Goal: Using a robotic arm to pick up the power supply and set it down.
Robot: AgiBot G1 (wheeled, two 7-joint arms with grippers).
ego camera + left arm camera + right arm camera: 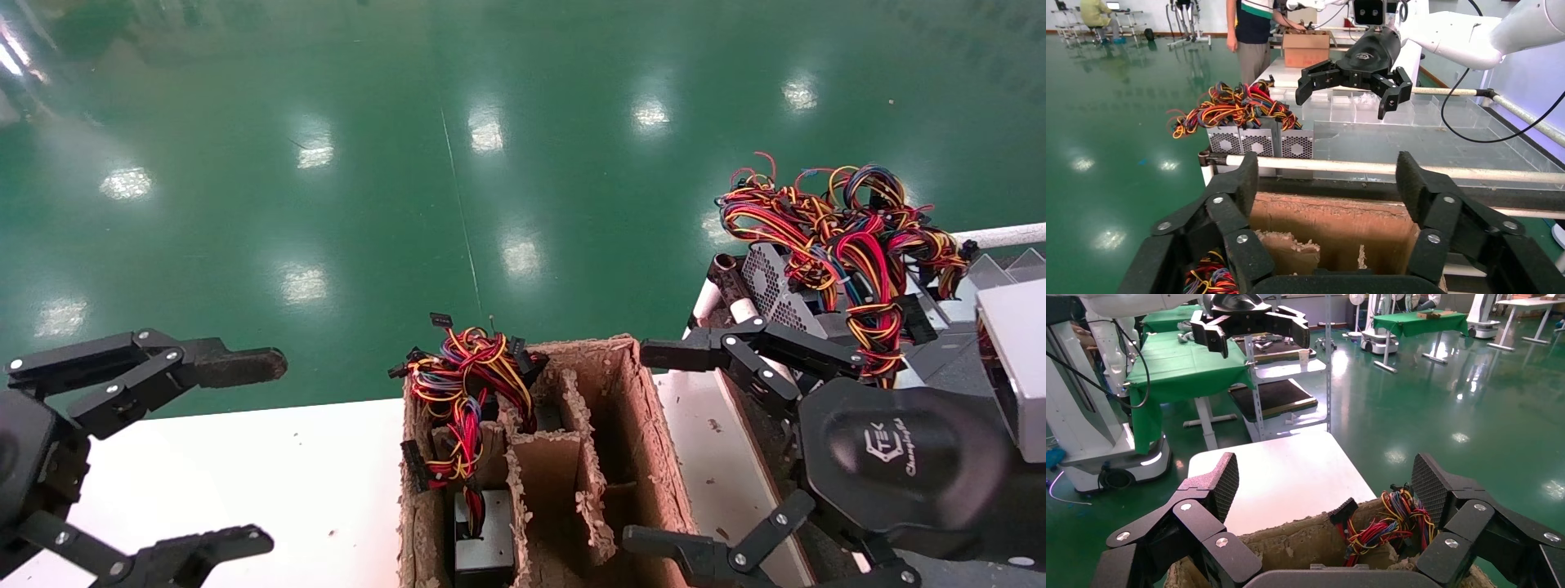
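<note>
One power supply (484, 545), a silver-grey box, stands in the left compartment of a torn cardboard box (645, 425). Its coloured wire bundle (462, 384) spills over the rim and also shows in the right wrist view (1395, 520). More power supplies (772, 286) with tangled wires sit on a rack at the right, their vent sides lined up (1257, 142). My right gripper (654, 447), on the robotic arm with the white logo (891, 445), hangs open by the box's right wall with nothing between its fingers (1223, 484). My left gripper (245, 453) stands open at the far left, empty.
The box stands on a white table (270, 457) and has ragged cardboard dividers (556, 465). A white rail (1389, 166) runs along the rack edge beside it. Green floor (458, 163) lies beyond. A person (1254, 30) stands far behind the rack.
</note>
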